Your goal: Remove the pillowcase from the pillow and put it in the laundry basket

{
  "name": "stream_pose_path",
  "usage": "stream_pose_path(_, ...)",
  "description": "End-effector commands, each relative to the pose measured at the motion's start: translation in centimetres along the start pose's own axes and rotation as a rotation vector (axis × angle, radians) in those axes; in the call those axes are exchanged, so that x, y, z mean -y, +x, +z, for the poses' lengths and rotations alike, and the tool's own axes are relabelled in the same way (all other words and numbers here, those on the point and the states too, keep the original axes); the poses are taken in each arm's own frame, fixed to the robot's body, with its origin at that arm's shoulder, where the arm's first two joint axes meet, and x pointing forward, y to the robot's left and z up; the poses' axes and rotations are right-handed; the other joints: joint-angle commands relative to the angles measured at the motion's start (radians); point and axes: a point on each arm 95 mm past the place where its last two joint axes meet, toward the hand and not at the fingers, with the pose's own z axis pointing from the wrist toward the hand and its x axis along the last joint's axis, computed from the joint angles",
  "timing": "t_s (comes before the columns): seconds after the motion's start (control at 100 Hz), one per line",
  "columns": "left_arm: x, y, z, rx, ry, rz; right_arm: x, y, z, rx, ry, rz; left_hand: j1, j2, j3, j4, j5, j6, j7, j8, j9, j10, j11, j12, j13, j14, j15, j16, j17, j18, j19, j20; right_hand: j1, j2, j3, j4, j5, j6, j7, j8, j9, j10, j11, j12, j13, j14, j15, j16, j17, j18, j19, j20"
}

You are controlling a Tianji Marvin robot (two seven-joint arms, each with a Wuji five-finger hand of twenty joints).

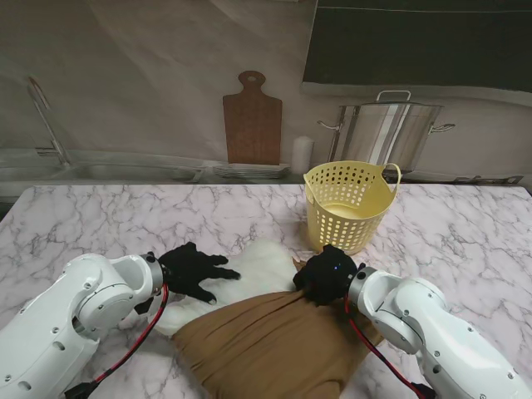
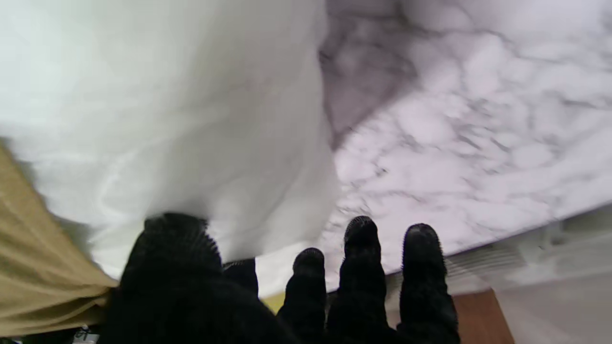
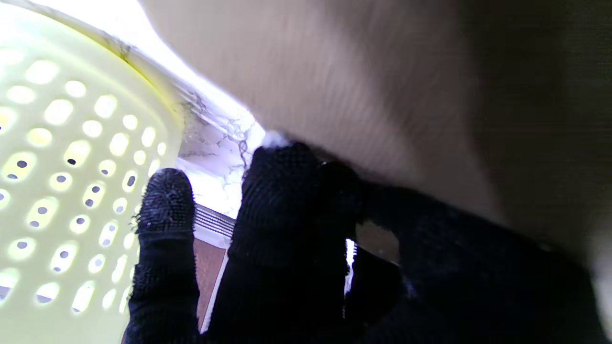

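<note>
A white pillow (image 1: 253,259) lies on the marble table (image 1: 100,220), its nearer part still inside a tan-brown pillowcase (image 1: 274,345). My left hand (image 1: 193,270) is moving over the bare pillow (image 2: 167,119) with fingers (image 2: 361,267) spread, holding nothing; the pillowcase (image 2: 38,267) edge bunches beside the thumb. My right hand (image 1: 326,275) is shut on the pillowcase's bunched open edge, with fingers (image 3: 291,205) pinching the fabric (image 3: 358,86). The yellow perforated laundry basket (image 1: 349,204) stands just beyond the right hand, and its wall (image 3: 71,167) is close beside the fingers.
At the back wall stand a wooden cutting board (image 1: 252,129), a white cylinder (image 1: 302,154) and a large steel pot (image 1: 386,133). A sink with a faucet (image 1: 46,120) sits at the back left. Bare marble stretches to the left and right.
</note>
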Motion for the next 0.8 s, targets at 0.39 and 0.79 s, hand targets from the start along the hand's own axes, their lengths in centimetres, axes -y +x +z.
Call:
stream_pose_path(0.39, 6.0, 1.7, 3.4, -0.008, 0.315, -0.122, 1.1, 0.6, 1.0, -0.034, -0.012, 0.014, 0.178, 0.173, 0.004, -0.005, -0.031, 0.165, 0.052, 0.038, 0.01, 0.045, 0.01, 0.014, 0.038, 0.027, 0.024, 0.033, 0.012, 0.023, -0.101, 0.004, 0.06, 0.043, -0.041, -0.027, 0.108, -0.038, 0.073, 0.035, -0.024, 0.001, -0.036, 0.003, 0.001, 0.007, -0.027, 0.015, -0.021, 0.005, -0.014, 0.016)
stream_pose_path(0.79, 1.7, 4.1, 7.4, -0.167, 0.084, -0.133, 2.2, 0.0, -0.3, 0.011, 0.019, -0.002, -0.042, -0.035, -0.001, 0.004, -0.047, 0.18, 0.049, 0.03, -0.015, 0.054, 0.006, 0.012, 0.012, 0.038, 0.014, 0.033, -0.009, 0.034, -0.112, -0.019, 0.065, 0.048, -0.044, -0.025, 0.106, -0.033, 0.073, 0.035, -0.021, 0.003, -0.045, -0.002, 0.001, 0.01, -0.034, 0.016, -0.023, 0.005, -0.017, 0.017)
